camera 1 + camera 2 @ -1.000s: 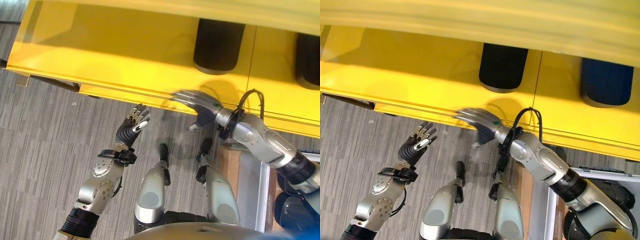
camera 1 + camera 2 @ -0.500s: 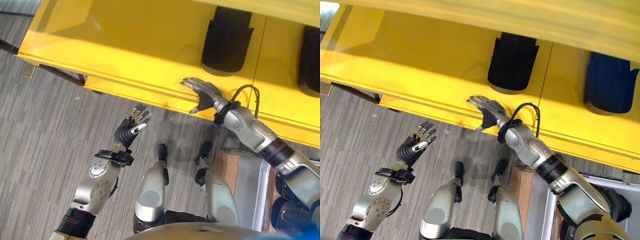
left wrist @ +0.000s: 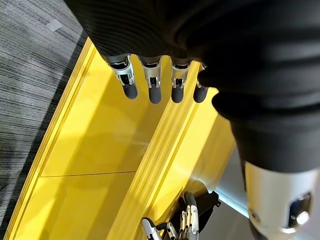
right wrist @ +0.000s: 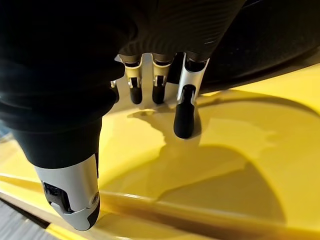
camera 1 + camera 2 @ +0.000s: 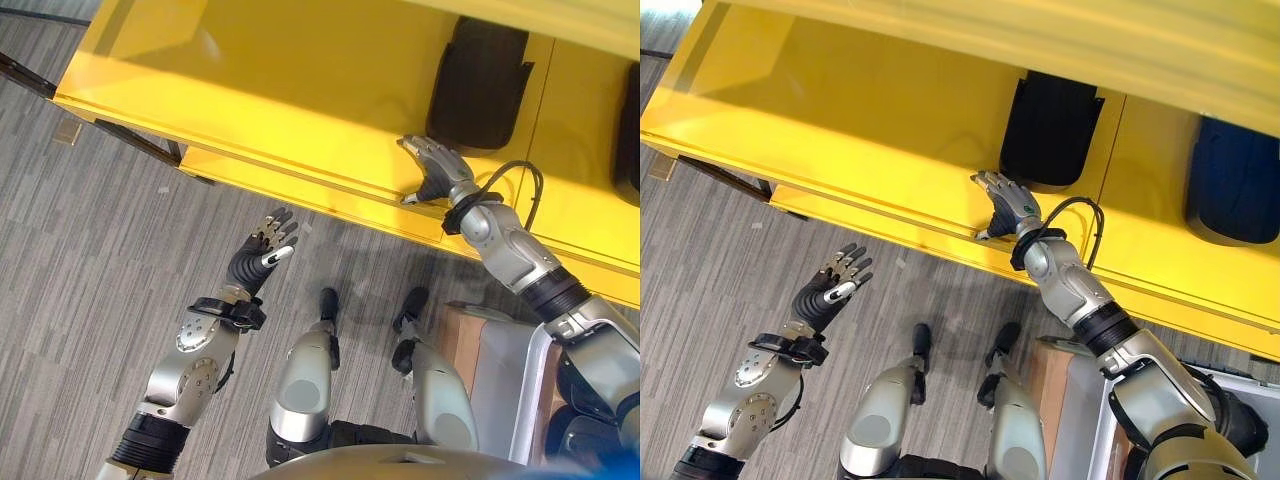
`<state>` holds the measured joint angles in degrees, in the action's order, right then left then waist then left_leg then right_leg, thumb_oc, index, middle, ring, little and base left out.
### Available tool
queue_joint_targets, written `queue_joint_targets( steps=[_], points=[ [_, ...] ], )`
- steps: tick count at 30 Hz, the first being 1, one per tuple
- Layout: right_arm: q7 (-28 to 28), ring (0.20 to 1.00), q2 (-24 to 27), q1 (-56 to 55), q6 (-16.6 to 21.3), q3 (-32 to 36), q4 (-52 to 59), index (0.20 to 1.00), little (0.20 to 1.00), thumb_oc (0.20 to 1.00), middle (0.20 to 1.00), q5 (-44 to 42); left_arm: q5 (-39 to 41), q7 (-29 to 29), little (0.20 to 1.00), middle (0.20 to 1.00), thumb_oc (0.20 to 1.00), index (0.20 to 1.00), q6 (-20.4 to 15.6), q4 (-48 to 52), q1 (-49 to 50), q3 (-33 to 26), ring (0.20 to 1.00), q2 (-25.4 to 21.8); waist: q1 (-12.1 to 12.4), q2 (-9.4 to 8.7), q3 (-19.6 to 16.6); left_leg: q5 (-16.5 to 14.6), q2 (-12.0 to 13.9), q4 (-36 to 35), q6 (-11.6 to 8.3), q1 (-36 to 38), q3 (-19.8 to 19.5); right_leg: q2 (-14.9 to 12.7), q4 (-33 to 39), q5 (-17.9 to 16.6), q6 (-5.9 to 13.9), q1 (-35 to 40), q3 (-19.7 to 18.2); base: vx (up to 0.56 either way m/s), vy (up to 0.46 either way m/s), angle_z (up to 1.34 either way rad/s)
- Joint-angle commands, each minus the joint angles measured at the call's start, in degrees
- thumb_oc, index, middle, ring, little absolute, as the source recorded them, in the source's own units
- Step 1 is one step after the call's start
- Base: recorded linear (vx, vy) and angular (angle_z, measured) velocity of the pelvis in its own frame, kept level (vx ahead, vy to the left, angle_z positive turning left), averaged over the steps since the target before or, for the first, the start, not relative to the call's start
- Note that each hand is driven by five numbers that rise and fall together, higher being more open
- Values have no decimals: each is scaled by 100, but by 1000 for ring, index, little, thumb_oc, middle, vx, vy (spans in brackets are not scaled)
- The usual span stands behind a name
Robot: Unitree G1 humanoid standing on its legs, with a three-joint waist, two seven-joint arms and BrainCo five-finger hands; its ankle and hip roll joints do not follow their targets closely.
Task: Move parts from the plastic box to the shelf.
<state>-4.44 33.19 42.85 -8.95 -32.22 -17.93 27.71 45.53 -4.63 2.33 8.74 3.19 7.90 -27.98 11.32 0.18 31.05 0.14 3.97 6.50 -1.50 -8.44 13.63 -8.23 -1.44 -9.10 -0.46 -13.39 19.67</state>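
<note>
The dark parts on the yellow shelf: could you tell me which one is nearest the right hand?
The black part in the left compartment, just beyond the right hand. The dark blue part sits past the divider, farther to the right.

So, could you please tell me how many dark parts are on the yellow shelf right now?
2: one part just beyond the right hand, another part further right on the shelf. More may sit beyond the view's edge.

No readable text, label, number or sign stands on the yellow shelf or the dark parts on it.
</note>
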Motion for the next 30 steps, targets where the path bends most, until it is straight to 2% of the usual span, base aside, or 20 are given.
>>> queue_joint_targets(
  steps=[1, 6, 9, 10, 12, 14, 16, 17, 21, 23, 24, 28, 29, 30],
  points=[
    [205, 1000, 434, -71, -490, 29, -427, 1000, 1000, 1000, 1000, 26, -54, -57, 1000, 1000, 1000, 1000, -84, 354, 191, -72, 1000, -64, 15, 151, -126, 37, 35, -84, -48, -110, -244, -178, -1203, 1291, 551, 326, 115, 0, 0, 0],
    [906, 1000, 539, -201, -656, 61, -396, 1000, 1000, 1000, 1000, 105, -21, -94, 1000, 1000, 1000, 1000, -40, 379, 267, -148, 1000, -80, -3, 114, -126, 35, 48, -79, -53, -82, -215, -190, -1210, 1287, 555, 349, 121, 0, 0, 0],
    [1250, 1000, 649, -284, -506, 25, -294, 1000, 1000, 1000, 1000, 254, -26, -99, 1000, 1000, 1000, 1000, -14, 399, 306, -223, 1000, -92, -9, 59, -126, 38, 61, -85, -55, -62, -202, -180, -1200, 1280, 564, 371, 121, 0, 0, 0],
    [1422, 1000, 704, -308, -305, -3, -252, 1000, 1000, 1000, 1000, 318, -28, -120, 1000, 1000, 1000, 1000, -7, 409, 336, -261, 1000, -111, -6, 31, -126, 38, 69, -80, -54, -57, -200, -173, -1193, 1276, 567, 382, 118, 17, -33, 0],
    [1504, 1000, 793, -326, -137, -61, -162, 1000, 1000, 1000, 1000, 311, -51, -139, 1000, 1000, 1000, 1000, 1, 397, 352, -281, 1000, -140, 0, -16, -126, 37, 84, -60, -56, -61, -200, -168, -1200, 1272, 575, 388, 127, 19, -52, 0],
    [1599, 1000, 885, -237, 331, -195, -103, 1000, 1000, 1000, 1000, 128, -57, -158, 1000, 1000, 1000, 1000, 20, 390, 381, -311, 1000, -166, 25, -77, -126, 34, 101, -44, -58, -50, -195, -147, -1176, 1267, 572, 428, 135, 21, -59, -1],
    [1713, 1000, 891, -197, 577, -257, 5, 1000, 1000, 1000, 1000, -11, -70, -167, 1000, 1000, 1000, 1000, -7, 376, 398, -307, 1000, -173, 33, -97, -126, 35, 107, -34, -59, -59, -191, -142, -1175, 1265, 572, 429, 141, 3, -16, -1],
    [1816, 1000, 881, -192, 885, -325, 155, 1000, 1000, 1000, 1000, -26, -72, -167, 1000, 1000, 1000, 1000, -26, 366, 416, -300, 1000, -170, 40, -108, -126, 33, 102, -30, -54, -67, -196, -138, -1169, 1262, 570, 430, 143, 1, -14, -3],
    [2124, 1000, 781, -227, 1151, -566, 777, 1000, 1000, 1000, 1000, -573, -95, -109, 1000, 1000, 1000, 1000, -53, 397, 436, -272, 1000, -149, 42, -102, -126, 32, 93, -14, -38, -95, -197, -155, -1162, 1251, 581, 414, 126, -1, -3, -1],
    [2266, 1000, 659, -266, 1054, -700, 1272, 1000, 1000, 1000, 1000, -912, -20, -51, 1000, 1000, 1000, 1000, -58, 402, 435, -245, 1000, -120, 40, -81, -126, 29, 73, -15, -26, -116, -220, -158, -1167, 1249, 588, 397, 94, 0, 5, -2],
    [2341, 1000, 433, -328, 891, -791, 1633, 1000, 1000, 1000, 1000, -1119, -7, 11, 1000, 1000, 1000, 1000, -71, 430, 428, -204, 1000, -90, 39, -49, -126, 32, 50, -33, -15, -137, -246, -158, -1171, 1254, 590, 368, 53, 0, 0, 0],
    [2431, 1000, 101, -323, 663, -956, 1933, 1000, 1000, 1000, 1000, -1288, 21, 66, 1000, 1000, 1000, 1000, -59, 463, 416, -139, 1000, -38, 60, 6, -126, 41, 13, -62, -5, -156, -278, -149, -1156, 1256, 580, 346, 8, -9, 9, 0],
    [2460, 1000, -226, -308, 601, -1155, 2109, 1000, 1000, 1000, 1000, -1283, 4, 78, 1000, 1000, 1000, 1000, -83, 451, 374, -80, 1000, -13, 81, 57, -126, 48, -10, -98, -4, -163, -312, -146, -1142, 1252, 581, 323, 3, -39, 33, 5],
    [2248, 1000, -635, -335, 105, -1270, 2101, 1000, 1000, 1000, 1000, -1292, 101, 634, 1000, 1000, 1000, 1000, -377, 438, 272, -4, 1000, -94, 106, 79, -126, 52, -37, -109, -17, -185, -361, -150, -1135, 1248, 588, 309, -20, -52, 61, 5]
  ],
)
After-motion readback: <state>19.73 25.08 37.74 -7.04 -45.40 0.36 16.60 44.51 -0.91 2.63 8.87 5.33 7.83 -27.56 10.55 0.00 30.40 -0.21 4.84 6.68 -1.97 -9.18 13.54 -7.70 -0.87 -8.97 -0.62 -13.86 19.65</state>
